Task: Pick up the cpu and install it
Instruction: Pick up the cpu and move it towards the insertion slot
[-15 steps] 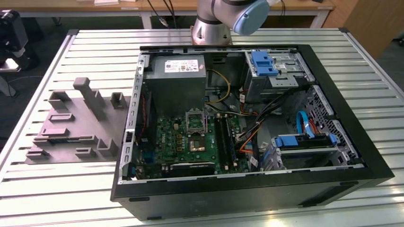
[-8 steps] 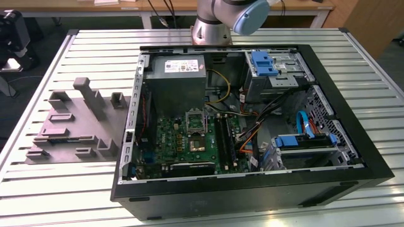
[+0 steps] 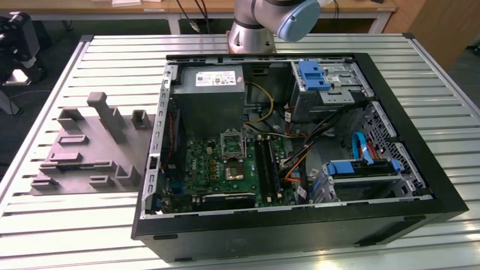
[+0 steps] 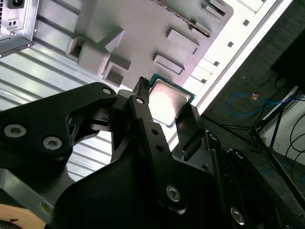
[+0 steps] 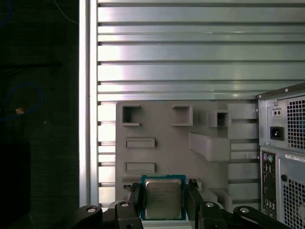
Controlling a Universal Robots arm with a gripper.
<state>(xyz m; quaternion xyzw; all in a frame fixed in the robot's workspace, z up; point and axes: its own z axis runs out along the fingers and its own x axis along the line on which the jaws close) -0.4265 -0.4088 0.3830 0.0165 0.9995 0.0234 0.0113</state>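
Claw point(image 5: 164, 189) is clamped on the cpu point(image 5: 163, 200), chip sitting flat between its two fingers point(image 5: 135, 199), with the grey holder tray point(image 5: 162, 124) and slatted table point(image 5: 190, 47) behind it.

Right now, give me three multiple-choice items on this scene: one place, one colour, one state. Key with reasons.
1. Where is the cpu? A in the socket; B held in the tool; C on the floor.
2. What colour is the parts tray? A red; B grey; C yellow.
3. What state is the computer case in? A side open; B closed up; C wrapped.
Key: 1 B, fingers clamp its edges in both wrist views. 2 B, plain grey moulding. 3 A, the motherboard lies exposed in the exterior view.
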